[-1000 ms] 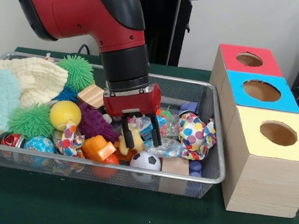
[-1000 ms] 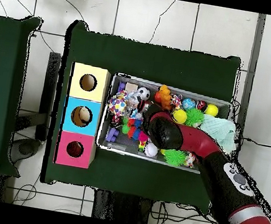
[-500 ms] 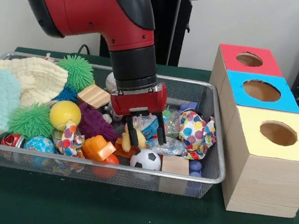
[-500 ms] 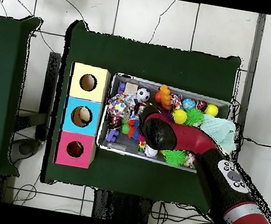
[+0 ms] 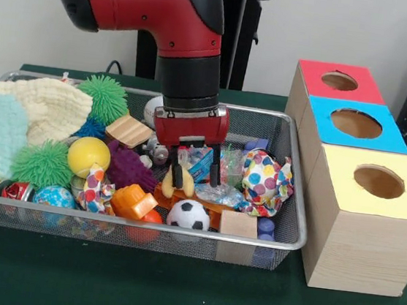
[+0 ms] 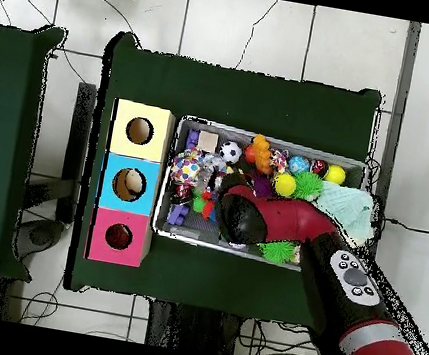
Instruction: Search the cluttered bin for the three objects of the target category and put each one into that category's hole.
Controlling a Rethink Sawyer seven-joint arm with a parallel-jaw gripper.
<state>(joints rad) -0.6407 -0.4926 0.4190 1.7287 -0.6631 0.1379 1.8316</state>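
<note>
My gripper (image 5: 196,175) hangs low in the wire bin (image 5: 291,232), open, its two black fingers (image 5: 177,176) straddling a crinkly blue and white packet (image 5: 201,162). A yellow curved toy (image 5: 186,185) lies just beside the left finger. A small soccer ball (image 5: 188,215) sits in front of the gripper. A polka-dot ball (image 5: 262,179) lies to its right. Beside the bin stand three boxes with round holes: red (image 5: 340,81), blue (image 5: 356,123), yellow (image 5: 379,181). In the overhead view the arm (image 6: 253,214) covers the gripper.
The bin's left half holds a yellow ball (image 5: 88,156), green spiky balls (image 5: 42,164), a purple spiky toy (image 5: 130,167), wooden blocks (image 5: 127,130), an orange toy (image 5: 133,201) and folded cloths (image 5: 39,108). From above, something pale lies in the blue box's hole (image 6: 132,184).
The gripper has drawn back from the bin's front wall, still open. The soccer ball has shifted slightly left.
</note>
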